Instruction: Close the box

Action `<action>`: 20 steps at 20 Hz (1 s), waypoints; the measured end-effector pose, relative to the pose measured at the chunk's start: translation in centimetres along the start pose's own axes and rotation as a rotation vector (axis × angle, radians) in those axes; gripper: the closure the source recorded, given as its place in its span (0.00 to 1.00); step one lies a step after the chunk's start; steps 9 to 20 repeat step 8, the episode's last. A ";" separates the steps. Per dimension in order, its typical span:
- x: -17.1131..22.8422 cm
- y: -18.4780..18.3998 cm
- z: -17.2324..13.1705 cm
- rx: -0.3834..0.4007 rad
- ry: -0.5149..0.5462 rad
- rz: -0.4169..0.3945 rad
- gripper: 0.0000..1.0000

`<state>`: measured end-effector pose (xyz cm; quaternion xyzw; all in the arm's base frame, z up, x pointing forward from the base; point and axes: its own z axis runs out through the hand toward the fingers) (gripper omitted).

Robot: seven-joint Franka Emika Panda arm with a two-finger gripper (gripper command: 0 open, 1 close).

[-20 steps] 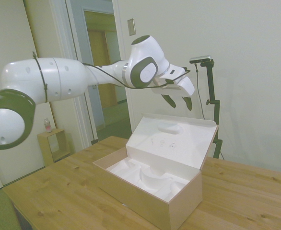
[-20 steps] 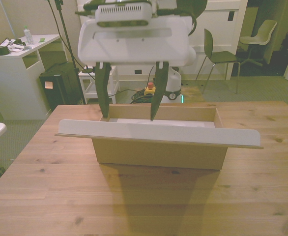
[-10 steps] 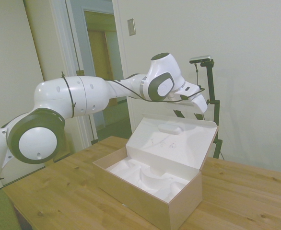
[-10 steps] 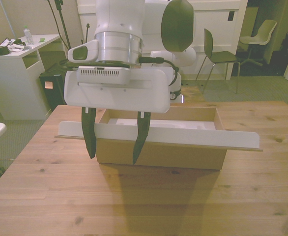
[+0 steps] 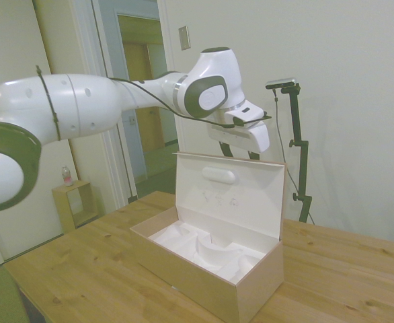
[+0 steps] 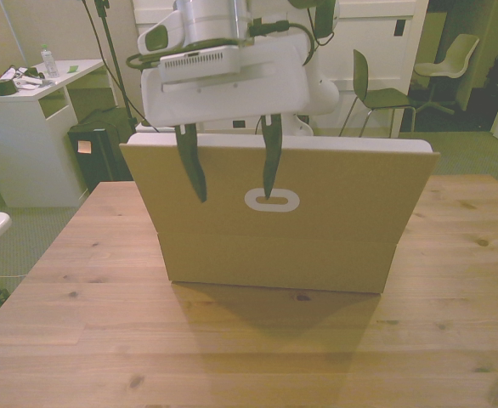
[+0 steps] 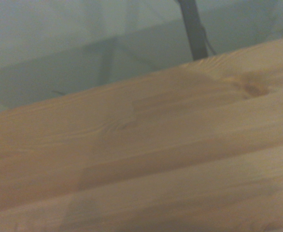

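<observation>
The box [image 5: 207,272] stands in the middle of the wooden table, tan outside, with a moulded white insert [image 5: 207,245] in it. Its hinged lid [image 5: 227,195] stands upright, and the white inner face shows a raised oval [image 5: 218,175]. In the front view the lid's tan outer face [image 6: 351,200] hides the inside and carries a white oval ring [image 6: 272,201]. My gripper [image 6: 234,195] is open with nothing between its fingers, and both dark fingers hang against the lid's outer face just below its top edge. From the side, the gripper [image 5: 241,149] sits behind the lid, its fingertips hidden.
The wooden table [image 6: 249,357] stretches around the box; the wrist view shows its blurred planks [image 7: 156,159]. Off the table stand a small wooden cube shelf [image 5: 72,205], a white desk [image 6: 28,93], a black unit [image 6: 104,149] and chairs [image 6: 385,93].
The lid swung from leaning back and open to standing upright. My gripper went over the lid's edge to its outer side and moved with it.
</observation>
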<state>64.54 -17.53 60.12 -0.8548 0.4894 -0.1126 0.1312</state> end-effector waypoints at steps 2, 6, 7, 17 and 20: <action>-1.8 1.1 0.1 -0.008 -0.037 0.001 0.00; -5.6 3.0 0.1 -0.014 -0.070 -0.008 0.00; -6.6 3.4 0.0 -0.009 -0.070 -0.012 0.00; -7.7 3.9 -0.3 -0.003 -0.068 -0.017 0.00; -7.7 3.9 -0.3 -0.003 -0.068 -0.017 0.00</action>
